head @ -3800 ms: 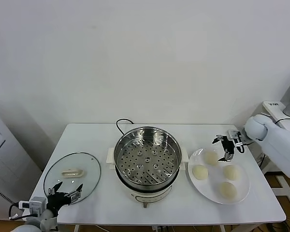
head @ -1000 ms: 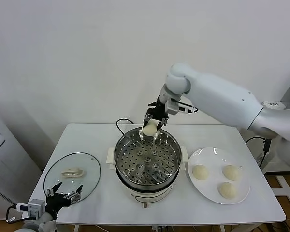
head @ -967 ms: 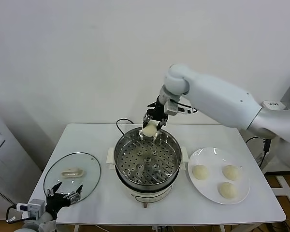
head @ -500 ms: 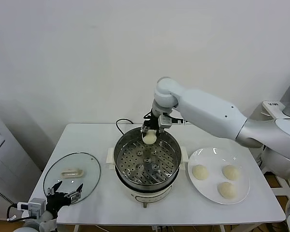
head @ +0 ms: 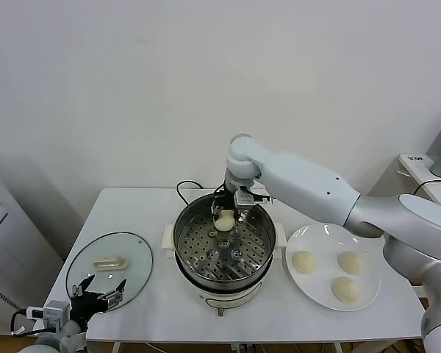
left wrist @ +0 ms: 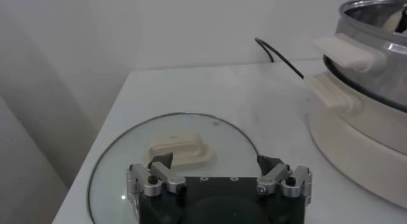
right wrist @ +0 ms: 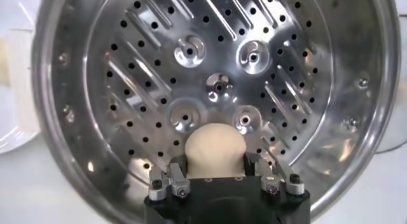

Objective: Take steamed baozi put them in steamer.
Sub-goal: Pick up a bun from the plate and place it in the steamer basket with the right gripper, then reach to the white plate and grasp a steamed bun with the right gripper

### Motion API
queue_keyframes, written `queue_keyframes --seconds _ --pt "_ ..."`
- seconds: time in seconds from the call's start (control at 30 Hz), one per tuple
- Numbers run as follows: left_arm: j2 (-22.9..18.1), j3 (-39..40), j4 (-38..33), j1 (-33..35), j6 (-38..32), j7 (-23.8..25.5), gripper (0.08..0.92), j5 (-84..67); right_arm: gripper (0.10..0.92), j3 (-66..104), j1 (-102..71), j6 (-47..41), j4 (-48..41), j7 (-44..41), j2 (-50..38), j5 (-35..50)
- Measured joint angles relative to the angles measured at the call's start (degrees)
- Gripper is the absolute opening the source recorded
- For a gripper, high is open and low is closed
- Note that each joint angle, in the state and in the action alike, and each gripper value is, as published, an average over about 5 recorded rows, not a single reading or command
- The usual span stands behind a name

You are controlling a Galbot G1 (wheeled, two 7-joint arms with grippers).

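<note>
Reaching into the steamer (head: 222, 243) from the far side, the right end effector (head: 226, 219) sits low over the perforated tray with one steamed baozi (head: 224, 219) between its fingers. In the right wrist view that bun (right wrist: 216, 149) lies on the tray toward the far part of the pot. The two fingers (right wrist: 170, 181) flank it; can't tell whether they still press it or stand just clear.

Count of baozi: four in total. One in the steamer, three on the white plate (head: 314, 290) at the right of the counter (head: 136, 206): one on the plate's left (head: 303, 261), one on its far right (head: 350, 261), one at its near side (head: 345, 288). The three are spaced apart, not touching each other.

One steamer, at the counter's centre: shiny steel pot on a white base with side handles, black cord (head: 184, 190) running off behind it.

One glass lid (head: 109, 265) with a cream handle lies flat at the near left of the counter, well apart from the steamer.

The left end effector (head: 99, 297) is parked at the near left edge, just over the lid's near rim. Its fingers (left wrist: 154, 177) are spread wide with nothing between them; in the left wrist view the lid handle (left wrist: 176, 151) sits beyond them.
</note>
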Motion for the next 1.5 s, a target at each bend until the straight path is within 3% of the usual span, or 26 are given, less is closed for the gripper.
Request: queue_keyframes --seconds 0.23,0.8,1.1,1.5 --pt "0.1 0.02 0.05 0.03 -0.06 0.09 0.823 -0.06 0.814 -0.26 1.31 0.0 -0.39 -0.8 -1.3 3.07" --pt "1.05 0.0 -0.2 -0.14 -0.14 0.1 0.823 -0.53 0.823 -12.45 16.66 -1.52 -4.1 -5.64 -14.92 33.85" --pt "1.43 0.04 -0.49 -0.23 -0.06 0.08 0.823 -0.62 0.823 -20.81 18.54 -18.18 -3.55 -5.27 -23.95 43.58" --pt "0.92 0.34 -0.4 -0.78 0.08 0.02 0.823 -0.81 0.823 -23.36 13.5 -33.35 -2.82 -1.1 -29.34 46.32"
